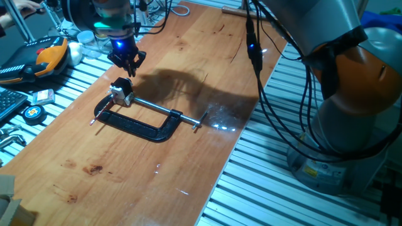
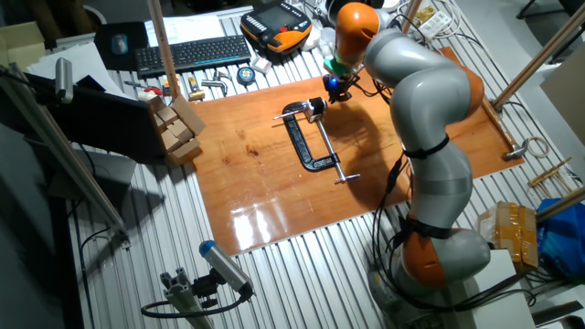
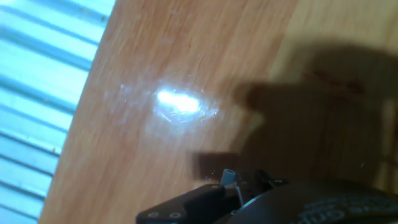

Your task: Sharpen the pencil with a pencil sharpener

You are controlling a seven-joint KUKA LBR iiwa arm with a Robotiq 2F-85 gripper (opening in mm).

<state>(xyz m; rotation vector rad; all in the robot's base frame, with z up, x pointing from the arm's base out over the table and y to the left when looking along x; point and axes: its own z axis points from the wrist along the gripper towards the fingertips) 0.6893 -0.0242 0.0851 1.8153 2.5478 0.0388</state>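
Note:
The pencil sharpener (image 1: 121,91) (image 2: 315,108) is a small silvery block with a dark top, pinched in the jaws of a black C-clamp (image 1: 147,129) (image 2: 306,142) lying on the wooden board. The pencil (image 1: 100,113), a thin dark stick with a pale tip, slants from the clamp's left end up toward the sharpener. I cannot tell whether its upper end sits inside the sharpener. My gripper (image 1: 130,68) (image 2: 331,91) hangs just above and behind the sharpener, fingers pointing down, the gap between them unclear. The blurred hand view shows only bare board, metal table slats, glare and dark hand parts.
The clamp's steel screw rod (image 1: 154,107) runs right to a small T-handle (image 1: 197,122). Off the board's left edge lie a yellow-black pendant (image 1: 47,53), a tape measure (image 1: 32,113) and a keyboard (image 2: 187,53). Wooden blocks (image 2: 178,128) stand by the board's corner. Cables (image 1: 254,50) hang over its right side.

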